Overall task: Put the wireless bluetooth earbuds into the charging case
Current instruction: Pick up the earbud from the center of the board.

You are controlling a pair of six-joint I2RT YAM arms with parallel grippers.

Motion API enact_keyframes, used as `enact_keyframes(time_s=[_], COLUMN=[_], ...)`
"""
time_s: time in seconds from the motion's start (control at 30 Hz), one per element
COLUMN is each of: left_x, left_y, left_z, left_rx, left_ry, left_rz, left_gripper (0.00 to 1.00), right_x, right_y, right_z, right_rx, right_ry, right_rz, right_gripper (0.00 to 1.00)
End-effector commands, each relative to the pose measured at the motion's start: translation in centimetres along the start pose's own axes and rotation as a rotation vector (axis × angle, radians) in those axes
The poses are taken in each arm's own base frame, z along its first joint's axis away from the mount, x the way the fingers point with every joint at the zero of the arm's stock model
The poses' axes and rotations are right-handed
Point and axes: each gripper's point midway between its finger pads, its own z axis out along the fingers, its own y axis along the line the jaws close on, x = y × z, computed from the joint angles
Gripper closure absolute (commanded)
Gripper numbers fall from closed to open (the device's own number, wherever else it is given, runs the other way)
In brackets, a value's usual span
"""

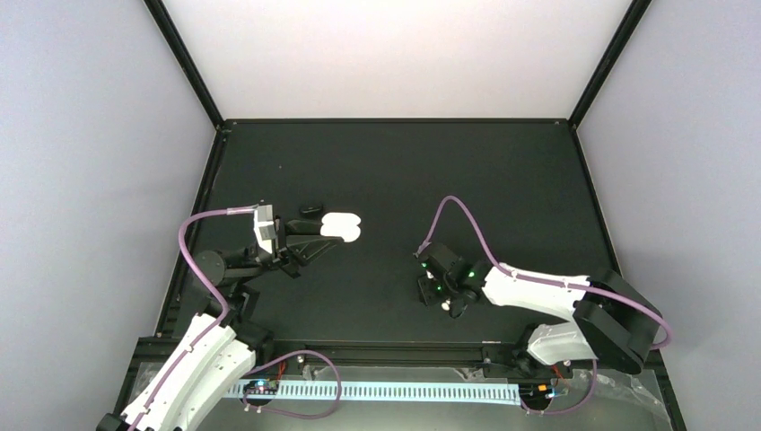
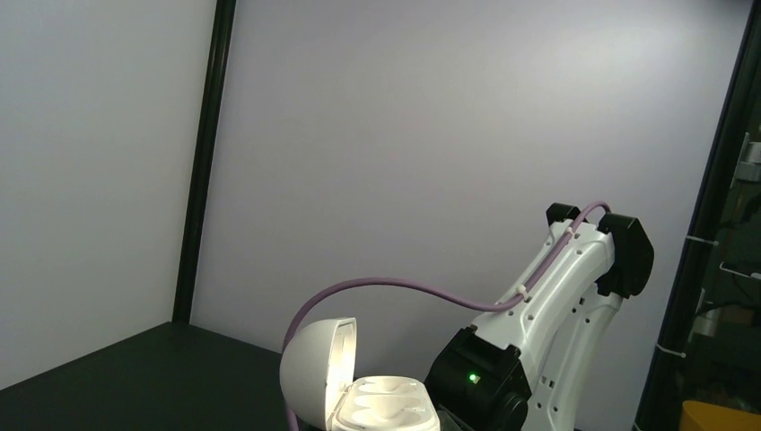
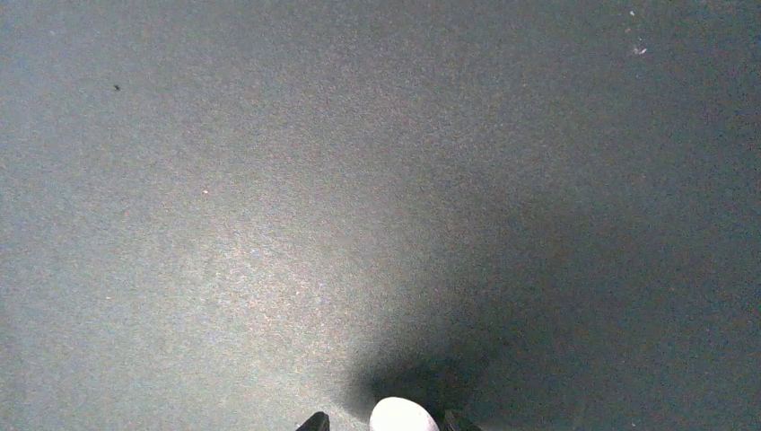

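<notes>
The white charging case is held above the black desk with its lid swung up and its moulded tray showing; no bud can be made out in the tray. The left gripper reaches to the case's near-left edge, and its fingers are closed there, pinching the case. Just beyond the case, on its far-left side, sits a small dark object, too small to identify.

Well apart from the case, toward the right arm's side and nearer the arm bases, the right gripper points down at the desk. A white earbud sits between its fingers. They stand apart on either side of the bud, with bare desk visible between the bud and one finger, so they are open and do not clamp it. Whether the bud rests on the desk cannot be told. From the case's side, the left wrist view shows the right arm behind the case, a purple cable arching over it
</notes>
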Motion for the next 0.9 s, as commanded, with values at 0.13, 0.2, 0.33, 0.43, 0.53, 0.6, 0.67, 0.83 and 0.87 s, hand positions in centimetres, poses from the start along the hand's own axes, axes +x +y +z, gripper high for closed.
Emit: enact_keyframes(time_s=[0.13, 0.2, 0.33, 0.43, 0.53, 0.6, 0.67, 0.83, 0.87], left_x=[-0.4, -0.4, -0.4, -0.3, -0.3, -0.3, -0.3, -0.3, -0.3], left_y=[-0.3, -0.3, -0.3, -0.2, -0.2, -0.2, -0.2, -0.2, -0.2], left_z=[0.0, 0.0, 0.0, 0.0, 0.0, 0.0, 0.0, 0.0, 0.0], left_rx=[0.004, 0.001, 0.001, -0.002, -0.003, -0.004, -0.003, -0.005, -0.005], left_ry=[-0.010, -0.009, -0.009, -0.009, -0.008, -0.009, -0.008, -0.007, -0.007], left_rz=[0.025, 0.024, 0.023, 0.022, 0.022, 0.022, 0.021, 0.020, 0.020], left_gripper=[0.98, 0.98, 0.99, 0.98, 0.98, 0.98, 0.98, 0.98, 0.98], right_x=[0.0, 0.1, 0.0, -0.3, -0.5, -0.8, -1.1, -2.1, -2.2], right_y=[-0.9, -1.0, -0.7, -0.1, 0.4, 0.5, 0.7, 1.0, 1.0], right_z=[-0.1, -0.1, -0.1, -0.2, -0.3, -0.4, -0.6, -0.9, -1.0], right_rx=[0.120, 0.140, 0.146, 0.140, 0.142, 0.146, 0.148, 0.164, 0.168], right_ry=[-0.001, 0.002, -0.001, -0.009, -0.017, -0.024, -0.033, -0.039, -0.039], right_rz=[-0.057, -0.070, -0.086, -0.094, -0.118, -0.134, -0.155, -0.212, -0.214], right_gripper=[0.67, 0.66, 0.67, 0.69, 0.71, 0.72, 0.73, 0.74, 0.73])
